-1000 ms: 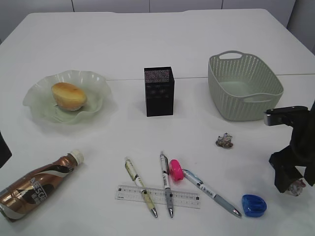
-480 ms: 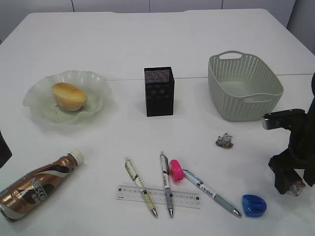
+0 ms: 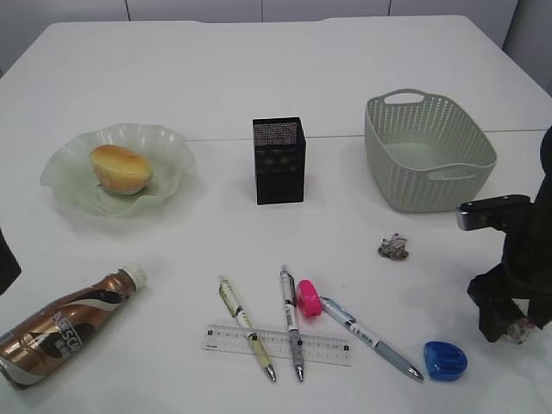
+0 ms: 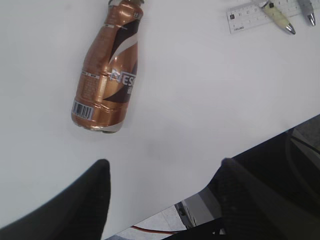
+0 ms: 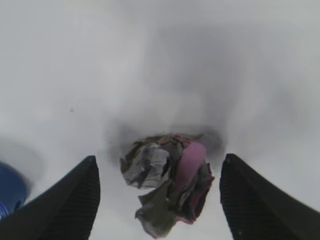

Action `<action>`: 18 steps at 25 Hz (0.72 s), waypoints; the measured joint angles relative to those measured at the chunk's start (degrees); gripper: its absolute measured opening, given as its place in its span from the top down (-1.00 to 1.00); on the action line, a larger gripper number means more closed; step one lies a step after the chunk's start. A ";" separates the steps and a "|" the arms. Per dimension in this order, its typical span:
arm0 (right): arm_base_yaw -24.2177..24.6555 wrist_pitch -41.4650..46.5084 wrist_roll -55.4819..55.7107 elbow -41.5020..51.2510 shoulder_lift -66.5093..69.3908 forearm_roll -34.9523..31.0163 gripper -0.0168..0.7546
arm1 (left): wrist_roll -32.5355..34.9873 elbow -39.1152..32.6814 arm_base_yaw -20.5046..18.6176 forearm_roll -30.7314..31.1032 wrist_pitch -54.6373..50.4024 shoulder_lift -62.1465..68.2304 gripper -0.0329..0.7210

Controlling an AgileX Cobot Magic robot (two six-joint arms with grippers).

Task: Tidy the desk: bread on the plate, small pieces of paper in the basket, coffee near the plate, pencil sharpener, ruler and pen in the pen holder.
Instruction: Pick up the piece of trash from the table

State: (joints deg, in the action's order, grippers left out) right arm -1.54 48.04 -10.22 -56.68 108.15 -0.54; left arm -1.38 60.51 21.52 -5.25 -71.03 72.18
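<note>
The step in hand is paper collection: near the table's right edge, the right gripper stands spread astride a crumpled paper scrap. Contact appears absent, though focus is soft. Next, the jaws must close on it and carry it to the basket.

We take this for a lab or office test bench: a broad white table set against plain pale wall panels, laid out with desk things, namely a black mesh pen holder, pens, a ruler and a grey plastic basket.
</note>
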 joint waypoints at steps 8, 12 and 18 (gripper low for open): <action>0.00 -1.65 0.00 0.00 0.00 0.10 -0.03 | 0.00 0.00 0.00 -0.10 0.09 0.00 -0.38; 0.00 -1.70 0.00 0.00 0.00 0.10 0.29 | 0.00 0.00 0.00 -0.10 0.09 0.00 -0.38; 0.00 -1.70 0.00 -0.07 0.00 0.10 0.82 | 0.00 0.00 0.00 -0.10 0.09 0.00 -0.38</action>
State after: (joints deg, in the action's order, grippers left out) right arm -1.54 46.34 -10.22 -56.75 108.15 -0.45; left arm -1.38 60.51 21.52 -5.35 -70.93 72.18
